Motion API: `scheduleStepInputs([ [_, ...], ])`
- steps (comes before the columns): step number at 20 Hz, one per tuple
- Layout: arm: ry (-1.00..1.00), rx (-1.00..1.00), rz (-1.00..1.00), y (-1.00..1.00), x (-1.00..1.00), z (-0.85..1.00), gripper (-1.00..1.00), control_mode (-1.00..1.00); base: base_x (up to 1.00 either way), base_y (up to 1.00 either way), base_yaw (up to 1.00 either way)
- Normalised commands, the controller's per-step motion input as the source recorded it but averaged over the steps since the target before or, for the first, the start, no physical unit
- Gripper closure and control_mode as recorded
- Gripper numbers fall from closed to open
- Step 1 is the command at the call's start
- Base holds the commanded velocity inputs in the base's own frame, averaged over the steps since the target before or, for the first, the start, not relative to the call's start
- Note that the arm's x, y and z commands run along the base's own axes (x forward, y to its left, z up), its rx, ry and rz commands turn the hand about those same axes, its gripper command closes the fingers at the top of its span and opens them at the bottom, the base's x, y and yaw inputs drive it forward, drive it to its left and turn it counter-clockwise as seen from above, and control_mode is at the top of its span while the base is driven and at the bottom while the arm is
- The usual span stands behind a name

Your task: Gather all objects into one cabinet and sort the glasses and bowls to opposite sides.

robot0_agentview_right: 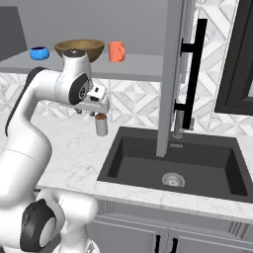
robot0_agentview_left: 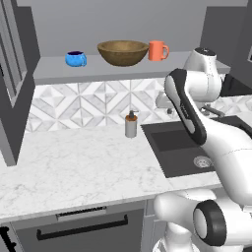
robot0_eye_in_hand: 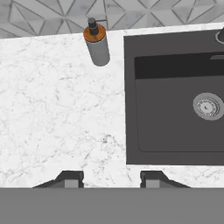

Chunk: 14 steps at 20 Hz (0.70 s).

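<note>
On the grey shelf of the open cabinet (robot0_agentview_left: 98,71) a squat blue mug (robot0_agentview_left: 76,59) stands at the left, the wide brown wooden bowl (robot0_agentview_left: 123,52) in the middle and an orange mug (robot0_agentview_left: 157,50) at the right. From the other side the blue mug (robot0_agentview_right: 39,53), bowl (robot0_agentview_right: 79,48) and orange mug (robot0_agentview_right: 116,51) stand in the same row. My gripper (robot0_agentview_right: 86,112) hangs below the shelf, pointing down over the counter. In the hand view my gripper (robot0_eye_in_hand: 110,179) is open, with nothing between its fingertips (robot0_eye_in_hand: 70,178).
A grey soap dispenser (robot0_eye_in_hand: 97,43) stands on the marble counter (robot0_eye_in_hand: 57,113) beside the dark sink (robot0_eye_in_hand: 175,109). The cabinet's tall grey door (robot0_agentview_right: 173,74) with a black bar handle (robot0_agentview_right: 193,69) stands open over the sink. Another open door (robot0_agentview_left: 15,98) hangs at the left.
</note>
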Motion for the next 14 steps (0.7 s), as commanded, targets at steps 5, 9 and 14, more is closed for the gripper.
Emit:
scheduleStepInputs([
  [5, 0.00, 0.00, 0.00, 0.00, -0.24, 0.00, -1.00, -1.00, 0.00, 0.00, 0.00],
  [9, -0.03, 0.00, -0.01, 0.00, -0.63, 0.00, -1.00, -1.00, 0.00, 0.00, 0.00],
  [14, -0.12, 0.00, -0.04, -0.02, -0.99, 0.06, -1.00, -1.00, 0.00, 0.00, 0.00],
])
